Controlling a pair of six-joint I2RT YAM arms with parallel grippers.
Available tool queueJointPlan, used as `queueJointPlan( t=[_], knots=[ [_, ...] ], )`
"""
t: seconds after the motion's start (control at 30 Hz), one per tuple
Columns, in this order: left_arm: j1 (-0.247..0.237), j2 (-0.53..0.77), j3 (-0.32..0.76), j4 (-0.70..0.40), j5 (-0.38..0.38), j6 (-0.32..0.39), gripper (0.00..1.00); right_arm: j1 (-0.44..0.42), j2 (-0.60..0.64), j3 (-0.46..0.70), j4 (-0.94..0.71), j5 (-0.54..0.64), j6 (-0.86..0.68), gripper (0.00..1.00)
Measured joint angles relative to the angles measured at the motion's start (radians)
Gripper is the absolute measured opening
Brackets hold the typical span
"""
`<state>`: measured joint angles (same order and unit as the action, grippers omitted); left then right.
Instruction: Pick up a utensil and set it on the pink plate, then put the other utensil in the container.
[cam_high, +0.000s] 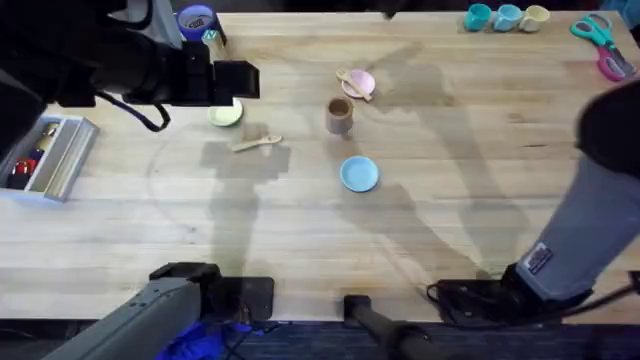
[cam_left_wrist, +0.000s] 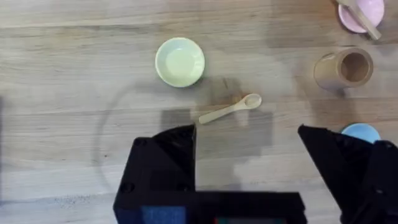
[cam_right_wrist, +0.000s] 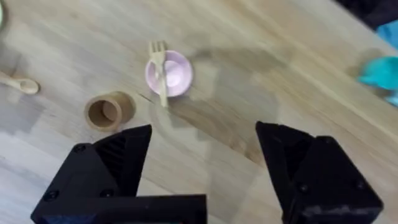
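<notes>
The pale wooden plank counter (cam_high: 450, 200) carries several items. A small round yellow-green plate (cam_high: 226, 114) sits on its left half, and a small round light blue plate (cam_high: 359, 173) sits near its centre. A purple-blue round tub (cam_high: 196, 19) stands at the far edge on the left. A clear rectangular plastic organizer tray (cam_high: 55, 160) with small red and dark items inside lies at the left edge. Three small cups (cam_high: 506, 16), two teal and one cream, stand in a row at the far right edge. A pair of scissors with teal and pink handles (cam_high: 603, 40) lies in the far right corner.
</notes>
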<state>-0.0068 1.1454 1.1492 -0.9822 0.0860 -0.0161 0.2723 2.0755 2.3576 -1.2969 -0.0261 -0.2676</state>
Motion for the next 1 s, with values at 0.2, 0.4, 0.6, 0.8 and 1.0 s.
queueJointPlan(
  t=[0.2,0.4,0.6,0.8,1.0],
  knots=[
    [0.0,0.0,0.0,-0.002,0.0,0.001,0.994,-0.079,-0.147,-0.038,0.009,0.0,-0.002,0.997],
    [0.0,0.0,0.0,-0.002,0.0,0.027,0.994,-0.128,-0.343,-0.296,0.102,-0.005,-0.026,0.998],
    [0.0,0.0,0.0,-0.001,0.0,0.04,0.993,-0.208,-0.522,-0.601,0.223,-0.109,-0.081,0.998],
    [0.0,0.0,0.0,-0.001,0.0,0.093,0.993,-0.262,-0.688,-0.808,0.305,-0.232,-0.171,0.998],
    [0.0,0.0,0.0,-0.001,0.0,0.161,0.993,-0.245,-0.759,-0.974,0.361,-0.277,-0.305,0.998]
  ],
)
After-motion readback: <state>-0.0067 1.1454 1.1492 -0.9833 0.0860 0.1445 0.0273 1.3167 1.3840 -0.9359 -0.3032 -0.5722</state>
